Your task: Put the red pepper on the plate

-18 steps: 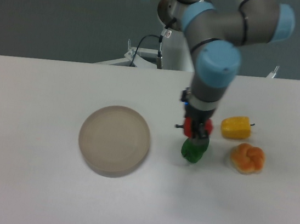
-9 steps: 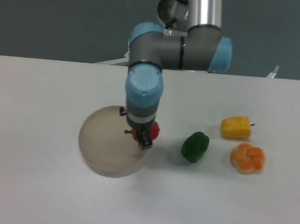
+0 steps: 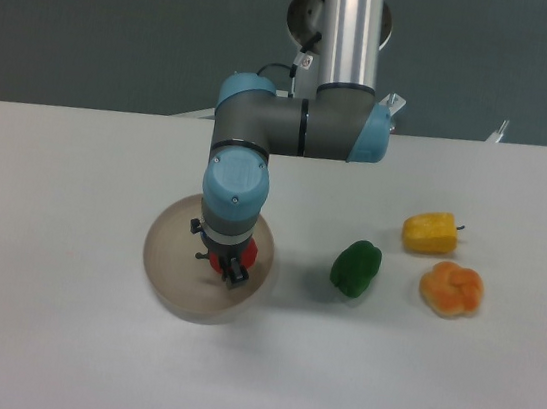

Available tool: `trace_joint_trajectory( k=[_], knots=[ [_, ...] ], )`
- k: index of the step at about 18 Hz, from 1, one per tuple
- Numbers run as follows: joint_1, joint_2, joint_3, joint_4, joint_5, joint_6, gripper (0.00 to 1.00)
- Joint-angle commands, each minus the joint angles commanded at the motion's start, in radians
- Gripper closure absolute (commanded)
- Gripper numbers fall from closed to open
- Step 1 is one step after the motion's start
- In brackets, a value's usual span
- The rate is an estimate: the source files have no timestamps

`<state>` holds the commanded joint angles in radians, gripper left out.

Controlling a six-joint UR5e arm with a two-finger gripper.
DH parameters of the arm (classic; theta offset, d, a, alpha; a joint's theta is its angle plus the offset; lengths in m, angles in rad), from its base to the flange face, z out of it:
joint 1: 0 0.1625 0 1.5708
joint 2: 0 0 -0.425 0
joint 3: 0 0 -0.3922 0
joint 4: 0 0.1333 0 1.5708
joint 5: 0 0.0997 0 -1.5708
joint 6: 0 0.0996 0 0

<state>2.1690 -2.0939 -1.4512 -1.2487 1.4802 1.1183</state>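
Since the frame half a second ago, the arm (image 3: 294,127) has carried the red pepper (image 3: 243,254) further left, from over the right edge of the plate (image 3: 171,252) to a spot above its right half. A full second ago it was over by the green pepper (image 3: 356,267), which has not shifted.

At this moment the gripper (image 3: 229,263) points straight down over the plate, its fingers closed on the red pepper. Only slivers of red show beside the dark fingers, under the blue wrist cap. Whether the pepper is touching the plate surface or just above it cannot be told from this view.

On the white table (image 3: 52,357), the plate sits left of centre, its right part hidden by the wrist. To its right, the green pepper lies apart from the plate rim. Further right are a yellow pepper (image 3: 429,232) and, just below it, an orange pepper (image 3: 451,288), both near each other and well apart from the plate. Nothing but the red pepper lies between the gripper and the plate surface.
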Motion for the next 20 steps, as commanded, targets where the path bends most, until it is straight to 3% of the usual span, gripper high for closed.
trace_joint_trajectory(
  k=[4,9,13,15,18,20],
  knots=[
    [0.008,0.031,0.014,-0.011,0.002,0.003,0.0],
    [0.096,0.107,0.021,-0.011,0.002,0.061,0.0],
    [0.181,0.158,0.031,-0.029,0.002,0.231,0.0],
    [0.233,0.178,0.037,-0.078,0.002,0.326,0.0],
    [0.284,0.18,0.093,-0.195,0.041,0.44,0.0],
    [0.287,0.169,0.121,-0.219,0.107,0.475,0.0]
  ],
)
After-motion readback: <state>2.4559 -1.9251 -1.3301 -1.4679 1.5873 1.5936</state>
